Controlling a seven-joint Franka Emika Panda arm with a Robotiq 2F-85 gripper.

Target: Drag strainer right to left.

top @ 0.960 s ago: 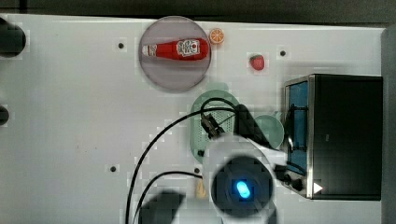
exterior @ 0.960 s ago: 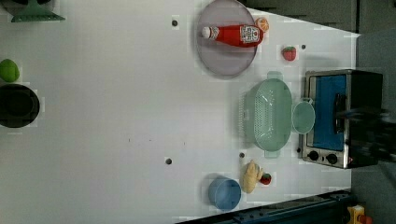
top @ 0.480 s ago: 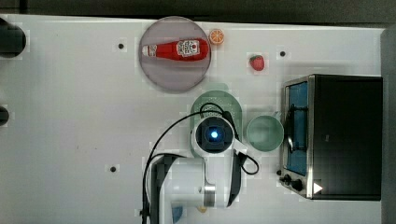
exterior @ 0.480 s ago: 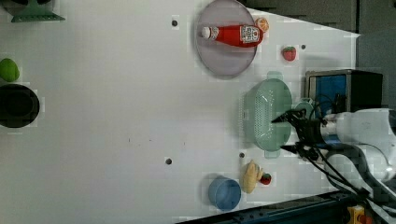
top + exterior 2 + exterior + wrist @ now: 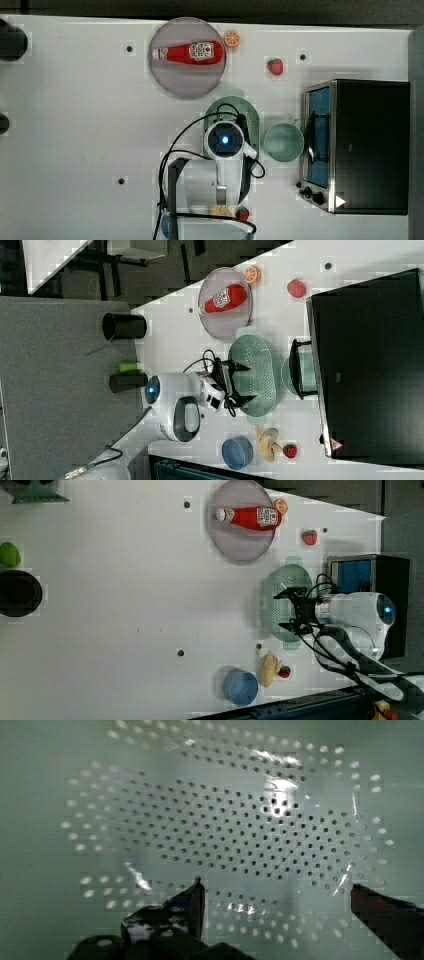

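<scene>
The strainer (image 5: 278, 605) is a pale mint-green oblong colander dotted with small holes, standing on the white table beside the toaster oven. In the top view my arm (image 5: 225, 140) covers most of the strainer (image 5: 235, 104). My gripper (image 5: 293, 609) is open and points down into the strainer's bowl, one finger toward each long end. In the right view the gripper (image 5: 243, 383) sits over the strainer (image 5: 260, 371), near the rim that faces the arm. The wrist view shows the perforated inside of the strainer (image 5: 240, 820) close up, and the gripper (image 5: 276, 890) has nothing between its fingers.
A round green cup (image 5: 283, 142) stands between the strainer and the toaster oven (image 5: 360, 145). A grey plate (image 5: 186, 82) with a ketchup bottle (image 5: 189, 52) lies close by. A blue bowl (image 5: 240, 686), a yellow toy (image 5: 268, 670) and a strawberry (image 5: 309, 537) are near. A black bowl (image 5: 19, 593) is far off.
My arm has come down over the strainer. The strainer has not moved.
</scene>
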